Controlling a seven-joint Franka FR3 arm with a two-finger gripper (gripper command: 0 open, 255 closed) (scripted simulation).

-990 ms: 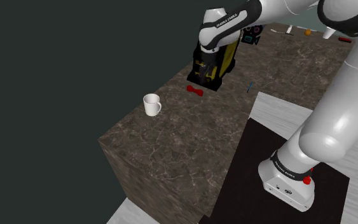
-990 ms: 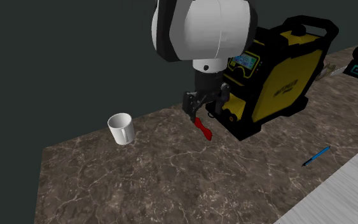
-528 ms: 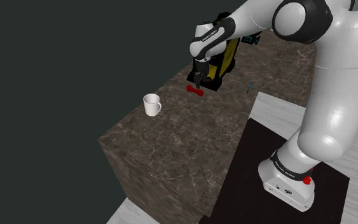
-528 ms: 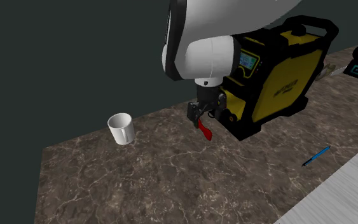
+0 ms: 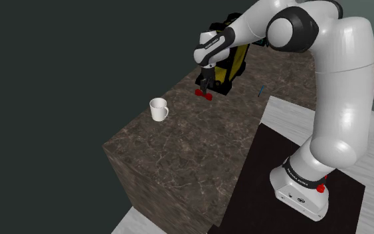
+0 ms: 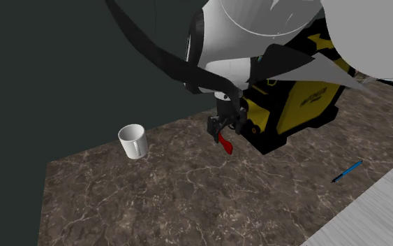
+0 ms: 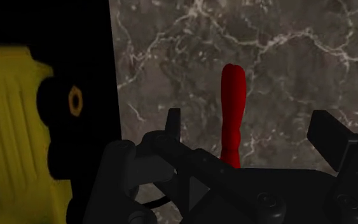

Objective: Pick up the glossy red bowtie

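- Lying flat on the dark marbled surface [image 5: 192,153], the red bowtie [image 5: 204,95] sits where it did a second ago, just beside the foot of the yellow and black machine [image 5: 238,56].
- In the wrist view the bowtie [image 7: 233,108] runs lengthwise between the two fingers [image 7: 173,121]. They stand apart on either side of it and touch nothing, so they are open.
- The gripper [image 5: 204,88] has come down only slightly over the last second, staying just over the bowtie, while the arm's upper links swung across above it.
- That suggests the approach is nearly finished. What remains is probably a short drop, closing on the bowtie's narrow middle, then lifting.
- The machine [image 7: 12,127] is close beside one finger, so I judge clearance there to be tight.
- The white mug [image 5: 159,109] stands well apart and has not moved.
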